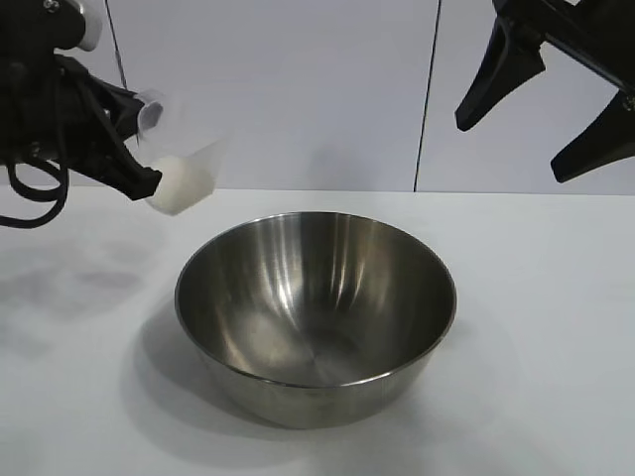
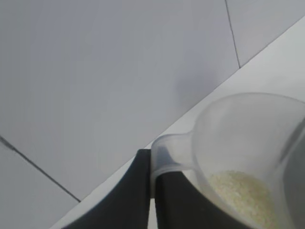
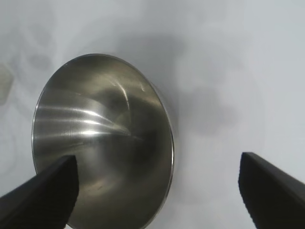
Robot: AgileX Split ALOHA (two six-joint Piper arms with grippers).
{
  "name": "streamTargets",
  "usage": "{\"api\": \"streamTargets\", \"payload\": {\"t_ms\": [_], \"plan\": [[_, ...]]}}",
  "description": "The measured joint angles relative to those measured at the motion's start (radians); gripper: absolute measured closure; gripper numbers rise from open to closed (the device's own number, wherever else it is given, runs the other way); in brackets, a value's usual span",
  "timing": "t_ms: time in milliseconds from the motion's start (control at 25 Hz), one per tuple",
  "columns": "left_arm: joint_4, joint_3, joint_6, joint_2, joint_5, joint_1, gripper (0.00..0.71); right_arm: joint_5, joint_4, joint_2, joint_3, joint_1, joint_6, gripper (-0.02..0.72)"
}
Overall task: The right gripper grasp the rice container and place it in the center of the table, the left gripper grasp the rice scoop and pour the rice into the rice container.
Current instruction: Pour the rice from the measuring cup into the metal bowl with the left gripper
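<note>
Left gripper (image 1: 149,183) clamping rice scoop (image 1: 179,164) – beside rice container (image 1: 316,312), right gripper (image 1: 541,114) spread

Shiny silver rice container (image 1: 316,317) on white table (image 1: 556,327); clear rice scoop (image 1: 184,169) (white rice (image 2: 240,193)), black hands.

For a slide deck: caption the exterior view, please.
Left gripper holds the rice scoop with rice above the table, beside the empty rice container; right gripper open above.

One steel rice container (image 1: 316,315), one clear plastic rice scoop (image 1: 181,169) holding one heap of rice (image 2: 240,193), two black grippers, left gripper (image 1: 139,149), right gripper (image 1: 511,144), one white table (image 1: 556,327)
</note>
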Motion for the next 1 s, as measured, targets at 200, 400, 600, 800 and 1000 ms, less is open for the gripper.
{"api": "streamTargets", "payload": {"t_ms": [200, 400, 600, 800, 1000], "plan": [[0.006, -0.048, 0.102, 0.000, 0.092, -0.041, 0.701, 0.000, 0.000, 0.000, 0.000, 0.000, 0.000, 0.072], [0.007, -0.077, 0.164, 0.000, 0.150, -0.095, 0.701, 0.000, 0.000, 0.000, 0.000, 0.000, 0.000, 0.072], [0.007, -0.089, 0.256, 0.000, 0.173, -0.128, 0.701, 0.000, 0.000, 0.000, 0.000, 0.000, 0.000, 0.072], [0.007, -0.089, 0.359, 0.000, 0.199, -0.157, 0.701, 0.000, 0.000, 0.000, 0.000, 0.000, 0.000, 0.072], [0.013, -0.092, 0.466, 0.000, 0.207, -0.180, 0.701, 0.000, 0.000, 0.000, 0.000, 0.000, 0.000, 0.072]]}}
